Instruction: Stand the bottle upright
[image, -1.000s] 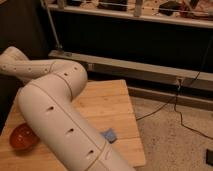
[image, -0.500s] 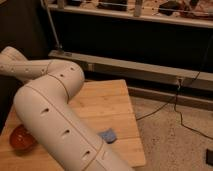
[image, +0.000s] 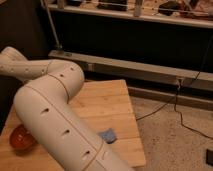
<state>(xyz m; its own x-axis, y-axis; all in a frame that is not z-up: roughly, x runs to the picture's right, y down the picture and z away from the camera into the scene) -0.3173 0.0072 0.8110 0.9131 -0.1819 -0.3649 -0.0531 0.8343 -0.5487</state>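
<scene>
Folding across the table, the white arm fills the left of the view and hides much of the wood. Neither the claw nor the bottle shows, so the claw's state cannot be told. A red bowl sits by the table's left edge; a blue cloth lies near the front edge.

One arm, white and jointed, crosses the left half of the view; its tool is out of sight. One wooden counter. One red bowl at the counter's left edge. One blue cloth near its right edge. One black cable lies on the floor.
</scene>
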